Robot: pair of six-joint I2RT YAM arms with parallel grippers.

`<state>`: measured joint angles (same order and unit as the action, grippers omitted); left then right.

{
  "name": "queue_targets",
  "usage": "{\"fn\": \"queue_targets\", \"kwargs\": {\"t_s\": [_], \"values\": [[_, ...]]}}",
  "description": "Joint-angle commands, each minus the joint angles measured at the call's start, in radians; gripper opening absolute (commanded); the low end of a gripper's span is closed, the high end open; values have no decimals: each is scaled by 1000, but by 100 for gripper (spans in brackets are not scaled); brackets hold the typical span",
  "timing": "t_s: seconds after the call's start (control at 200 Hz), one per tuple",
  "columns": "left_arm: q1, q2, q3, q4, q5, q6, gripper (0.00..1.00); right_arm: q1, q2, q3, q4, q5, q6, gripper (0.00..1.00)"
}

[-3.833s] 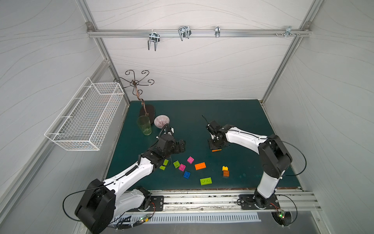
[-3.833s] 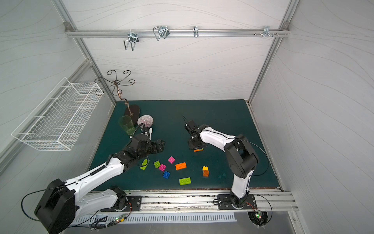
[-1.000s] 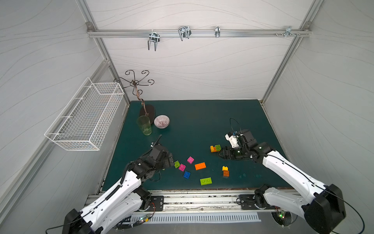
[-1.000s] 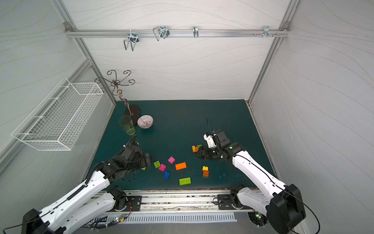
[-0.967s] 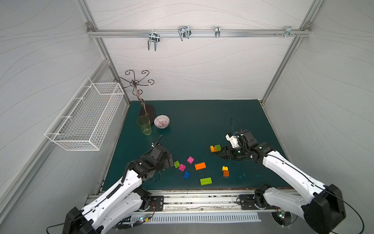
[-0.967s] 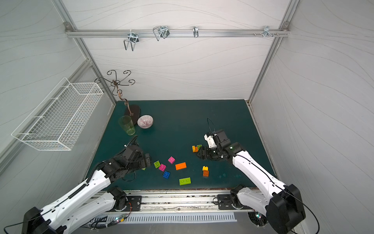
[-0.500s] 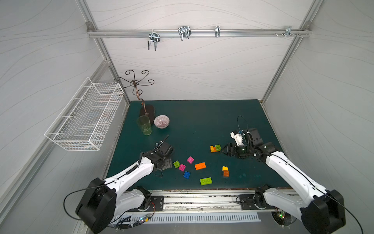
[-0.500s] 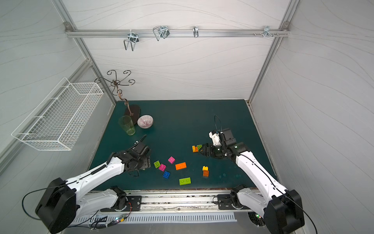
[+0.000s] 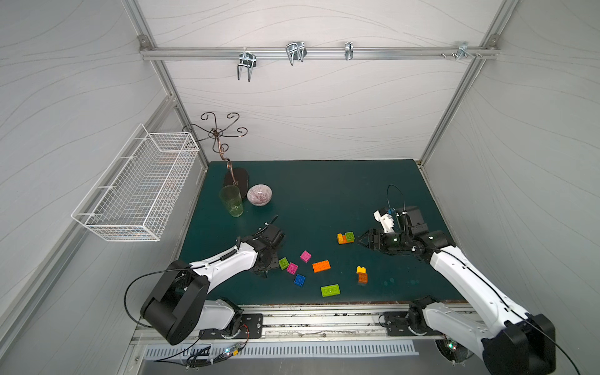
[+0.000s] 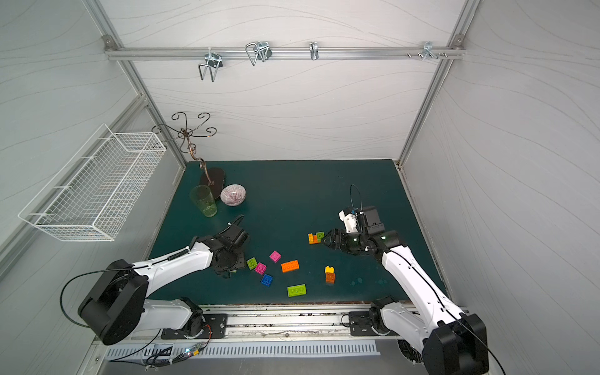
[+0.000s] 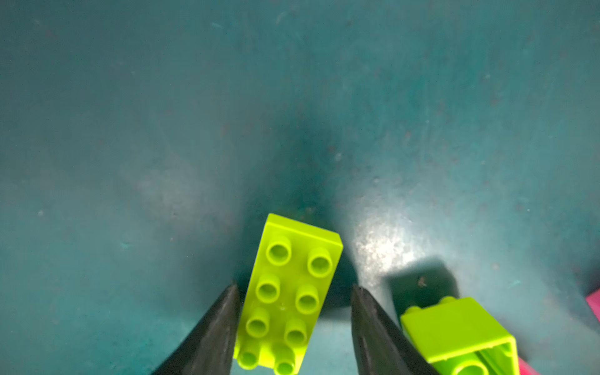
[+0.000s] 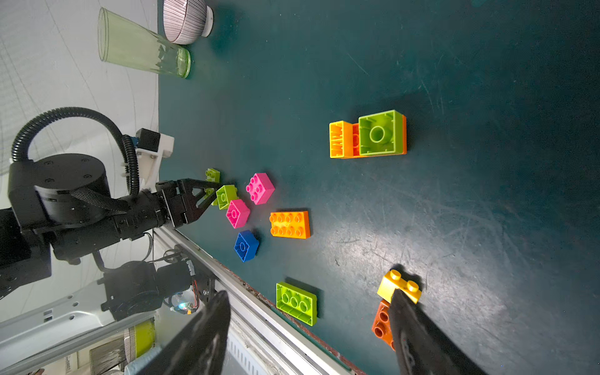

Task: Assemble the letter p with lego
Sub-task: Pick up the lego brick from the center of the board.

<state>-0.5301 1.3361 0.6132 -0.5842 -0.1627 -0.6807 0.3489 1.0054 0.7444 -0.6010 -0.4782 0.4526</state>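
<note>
Lego [image 10: 290,266] loose on the front half of the mat [image 9: 324,194], by the rail. Long lime brick [image 11: 287,292] flat, studs up, between the fingers of the left gripper [image 11: 294,287]: jaws apart astride it, one finger [image 11: 217,331] against its side, a strip of mat showing before the other, so not pinched yet. Hidden under that gripper in both top views. Just outside the farther finger, small lime brick [image 11: 454,328] tipped over, hollow side showing. Touching it, magenta square [image 9: 292,268]; second magenta square [image 9: 305,256] just beyond; blue square [image 9: 299,280] nearer the rail. Orange oblong [image 9: 321,266] flat, studs up; lime oblong [image 9: 330,290] flat, hollow side up. Yellow piece [image 9: 361,269] touching a dark-orange piece [image 9: 362,278]. Apart from the rest, orange-and-lime pair [image 9: 345,238] joined, hollow undersides turned to the right gripper [image 9: 359,240]. Sits low just beside that pair, tips towards it, jaws spread wide with nothing between. Back left corner: glass [image 9: 231,201], bowl [image 9: 259,194], wire stand [image 9: 235,177]. Basket [image 9: 139,191] on the left wall.
</note>
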Motion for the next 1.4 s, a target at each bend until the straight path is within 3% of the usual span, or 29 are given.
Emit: {"fn": "queue_targets", "kwargs": {"t_s": [0.0, 0.145, 0.23, 0.36, 0.43, 0.525, 0.755, 0.941, 1.061, 1.146, 1.331, 1.396], "values": [[7, 1, 40, 21, 10, 8, 59, -7, -18, -11, -12, -21, -9, 78], [15, 29, 49, 23, -10, 9, 58, -8, -23, -4, -22, -21, -14, 78], [19, 52, 52, 24, -7, 5, 51, -10, -25, -2, -28, -25, -19, 79], [19, 61, 46, 30, -8, -3, 40, -11, -24, -4, -26, -33, -25, 88], [19, 64, 46, 29, -8, -3, 37, -11, -24, -5, -25, -38, -28, 98], [19, 53, 49, 20, -12, -3, 33, -11, -23, -8, -22, -49, -30, 99], [18, -100, 102, -64, 11, -2, 25, -10, 3, -10, 7, -135, -49, 99], [18, -264, 146, -26, 198, -41, 25, -8, 9, -25, 109, -249, 9, 99], [18, -346, 104, 200, 425, -137, 25, 10, 13, -51, 236, -342, 81, 96], [18, -390, 22, 480, 560, -259, 26, 73, 17, -46, 304, -354, 106, 95], [6, -388, -121, 1028, 665, -492, 27, 197, 91, 17, 422, -443, 140, 91], [-10, -385, -138, 1120, 666, -528, 27, 203, 125, 7, 535, -494, 199, 87]]}}
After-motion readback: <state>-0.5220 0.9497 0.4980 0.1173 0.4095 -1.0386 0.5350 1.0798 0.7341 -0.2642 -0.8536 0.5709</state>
